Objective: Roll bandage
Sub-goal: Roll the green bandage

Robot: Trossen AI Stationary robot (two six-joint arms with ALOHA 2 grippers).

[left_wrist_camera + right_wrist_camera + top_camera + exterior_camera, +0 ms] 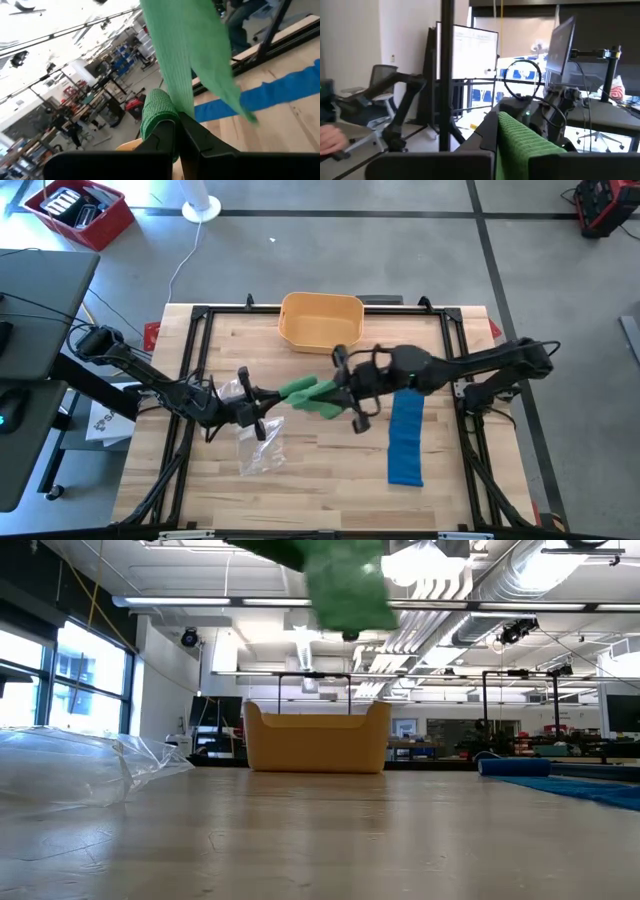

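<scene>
While both arms met over the middle of the table, a crumpled clear plastic bag lay at about seven o'clock from the centre. Just behind it, the left gripper was clamped shut on the rolled end of the green bandage, which hung in the air between the two arms, clear of the wood. The right gripper pinched the loose green tail, its fingers closed on the fabric. At twelve o'clock sat a yellow bin; at four o'clock a blue bandage lay flat and unrolled. The likely trouble: if the arms drew apart, the tail might slip from either pinch, or slack cloth could wind crookedly and loosen the roll.
</scene>
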